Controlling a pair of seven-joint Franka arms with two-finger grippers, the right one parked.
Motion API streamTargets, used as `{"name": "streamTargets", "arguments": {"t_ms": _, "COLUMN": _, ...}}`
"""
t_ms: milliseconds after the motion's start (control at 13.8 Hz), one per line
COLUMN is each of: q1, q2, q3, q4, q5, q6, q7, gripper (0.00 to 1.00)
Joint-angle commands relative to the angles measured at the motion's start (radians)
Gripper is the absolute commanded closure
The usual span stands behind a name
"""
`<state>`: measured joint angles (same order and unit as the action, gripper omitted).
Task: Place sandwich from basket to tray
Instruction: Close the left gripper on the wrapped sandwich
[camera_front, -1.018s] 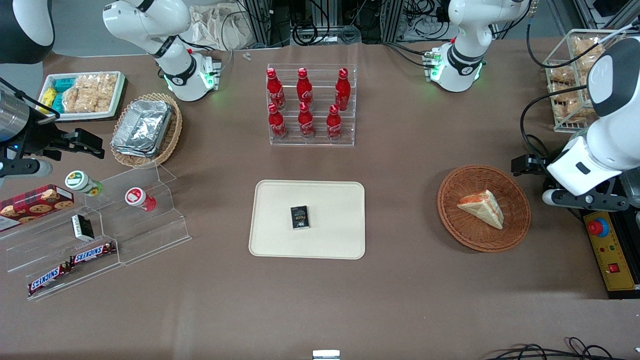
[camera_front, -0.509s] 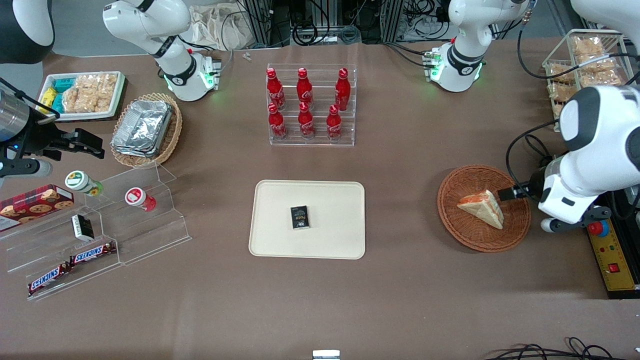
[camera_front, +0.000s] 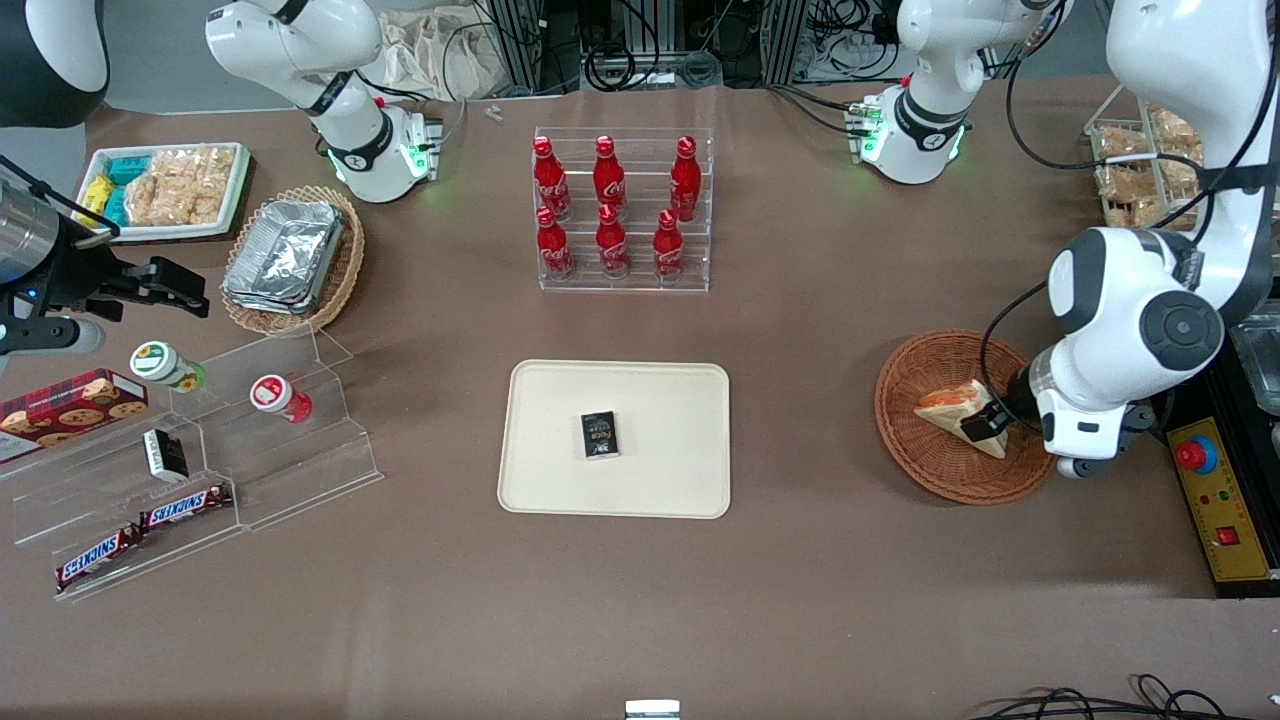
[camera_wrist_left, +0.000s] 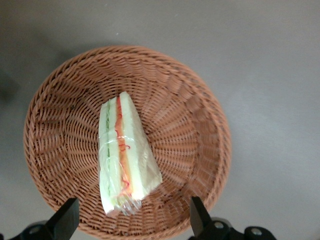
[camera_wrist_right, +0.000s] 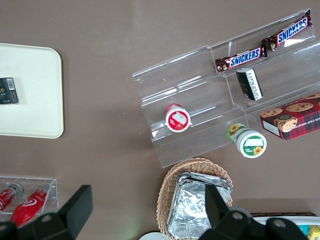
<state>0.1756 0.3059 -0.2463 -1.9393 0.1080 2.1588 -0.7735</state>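
The sandwich (camera_front: 948, 404) lies in the basket (camera_front: 905, 440), toward the working arm's end. The gripper (camera_wrist_left: 131, 220) hovers above it, fingers apart. The tray (camera_front: 660, 480) is well apart.

Six red cola bottles (camera_front: 610, 208) in a clear rack, small black box (camera_front: 600, 435) lying flat, foil containers (camera_front: 285, 255) in a tan wicker basket (camera_front: 345, 262), Snickers bars (camera_front: 140, 530) — on clear steps (camera_front: 300, 450).

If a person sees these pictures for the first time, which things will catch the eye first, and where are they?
First comes the working arm's end effector, open and poised over the sandwich, which lies in the reddish-brown basket toward the working arm's end of the table. Next is the cream tray at the table's middle, carrying only a small black box. Six red bottles stand in a clear rack farther from the front camera than the tray.
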Motion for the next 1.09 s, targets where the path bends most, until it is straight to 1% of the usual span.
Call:
{"name": "streamTargets", "arguments": {"t_ms": 0, "q1": 0.013, "q2": 0.024, "q3": 0.010, "q4": -0.050, "q5": 0.033, "q6": 0.088, "q7": -0.059, "gripper": 0.00}}
{"name": "streamTargets", "arguments": {"t_ms": 145, "q1": 0.013, "q2": 0.033, "q3": 0.015, "q4": -0.084, "q5": 0.035, "q6": 0.136, "q7": -0.081, "gripper": 0.00}}
{"name": "streamTargets", "arguments": {"t_ms": 364, "q1": 0.013, "q2": 0.065, "q3": 0.027, "q4": -0.093, "q5": 0.035, "q6": 0.167, "q7": -0.087, "gripper": 0.00}}
{"name": "streamTargets", "arguments": {"t_ms": 727, "q1": 0.002, "q2": 0.144, "q3": 0.030, "q4": -0.075, "q5": 0.033, "q6": 0.245, "q7": -0.230, "gripper": 0.00}}
{"name": "streamTargets", "arguments": {"t_ms": 800, "q1": 0.002, "q2": 0.145, "q3": 0.028, "q4": -0.070, "q5": 0.033, "q6": 0.257, "q7": -0.249, "gripper": 0.05}}
{"name": "streamTargets", "arguments": {"t_ms": 945, "q1": 0.002, "q2": 0.148, "q3": 0.028, "q4": -0.066, "q5": 0.033, "q6": 0.260, "q7": -0.285, "gripper": 0.58}}
{"name": "streamTargets", "arguments": {"t_ms": 1018, "q1": 0.002, "q2": 0.151, "q3": 0.028, "q4": -0.060, "q5": 0.033, "q6": 0.260, "q7": -0.306, "gripper": 0.67}}
